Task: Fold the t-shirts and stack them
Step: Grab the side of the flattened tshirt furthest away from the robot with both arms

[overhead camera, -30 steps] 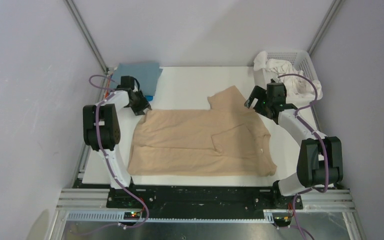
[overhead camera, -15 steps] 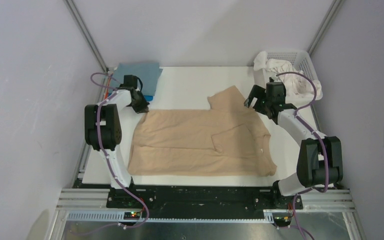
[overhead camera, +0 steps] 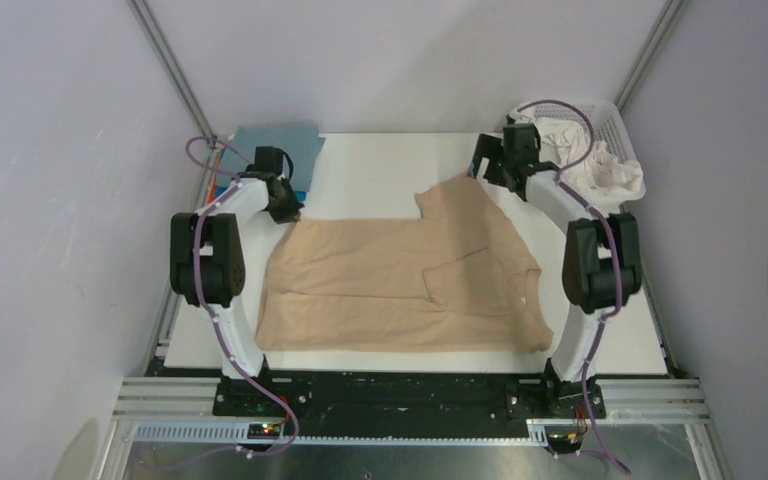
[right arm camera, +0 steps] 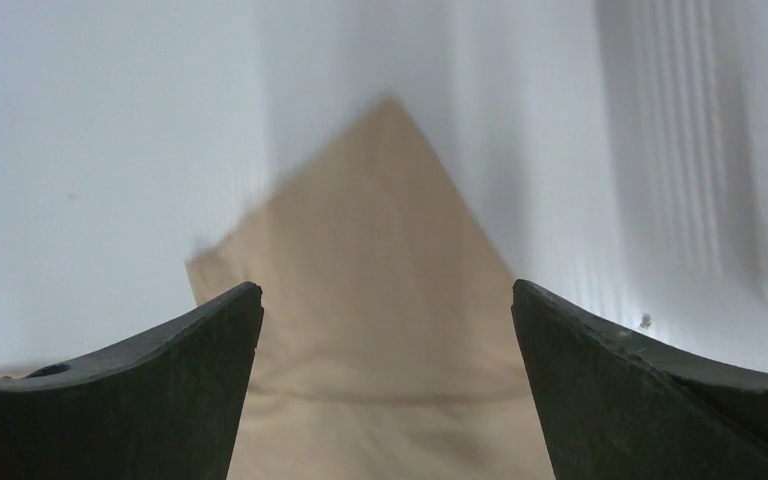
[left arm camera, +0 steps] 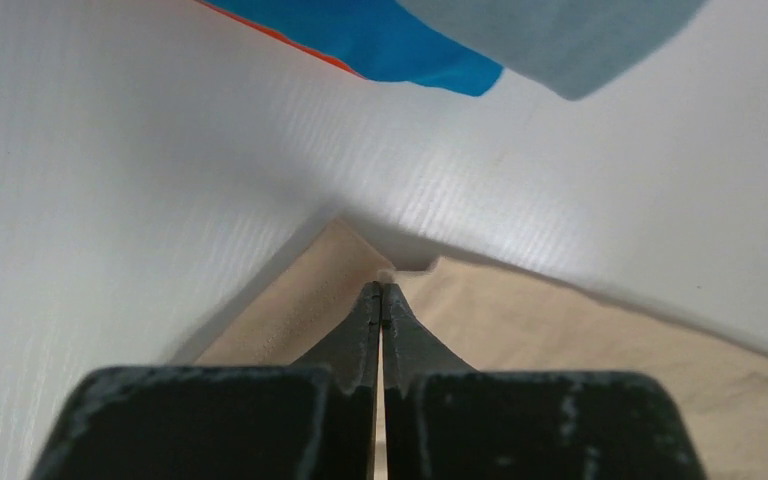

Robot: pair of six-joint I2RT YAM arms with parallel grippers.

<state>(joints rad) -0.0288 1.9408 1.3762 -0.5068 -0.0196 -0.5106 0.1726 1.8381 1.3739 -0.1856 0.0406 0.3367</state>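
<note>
Tan t-shirt (overhead camera: pixel 400 285) corner between left fingers (left arm camera: pixel 355 337)

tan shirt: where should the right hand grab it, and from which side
Probably the far sleeve of the tan shirt, a flat triangular flap pointing away from the arms. Come from above, open right hand straddling its tip on bare table.

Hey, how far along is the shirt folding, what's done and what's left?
Done: a folded grey-blue shirt tops a pile at the far-left corner. In hand: the tan shirt lies spread out; the left gripper is shut on its far-left corner, the right gripper open over its far sleeve. Left: folding and stacking it, plus the white cloth in the basket.
</note>
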